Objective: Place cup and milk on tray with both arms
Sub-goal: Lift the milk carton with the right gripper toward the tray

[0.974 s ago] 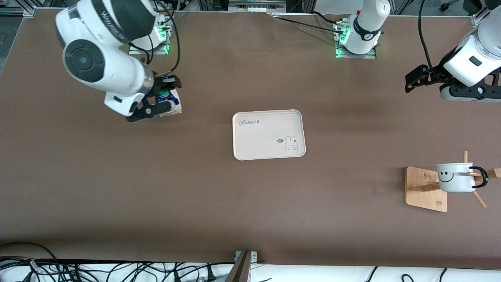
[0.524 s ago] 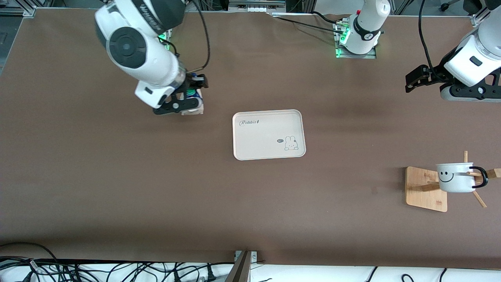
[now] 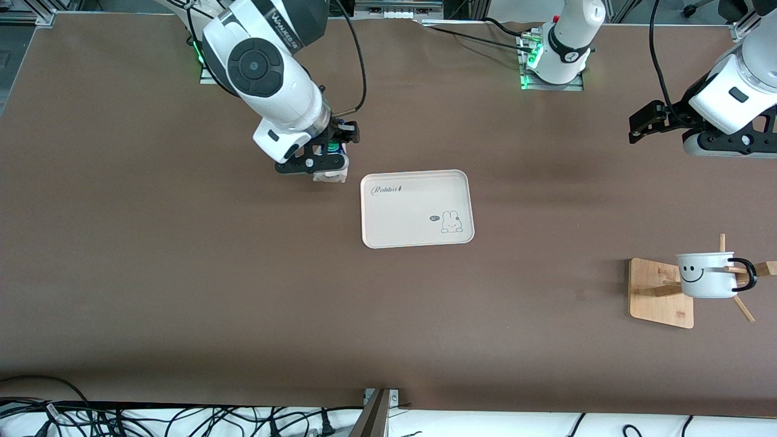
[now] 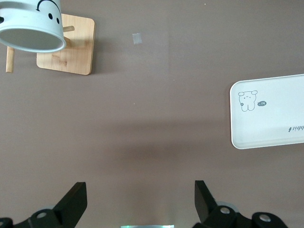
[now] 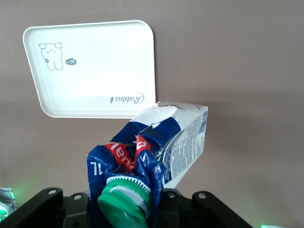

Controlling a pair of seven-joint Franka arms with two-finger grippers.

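Milk carton [image 3: 331, 172] hung clamped in the right gripper [image 3: 323, 159] over bare table beside the Rabbit tray [image 3: 416, 208] at frame centre. Left gripper [image 3: 644, 121] waited wide apart, upper right; smiley mug [image 3: 706, 275] sat on the wooden rack [image 3: 660, 292].

A brown table [image 3: 243, 291] carries a square wooden rack base [image 3: 660, 293] near the edge at the left arm's end. Thin wooden pegs [image 3: 743, 308] project from the rack's post at angles. A small pale square mark [image 4: 137, 39] lies on the table surface near the rack base. Black cables [image 3: 182, 419] run along the table edge nearest the front camera.
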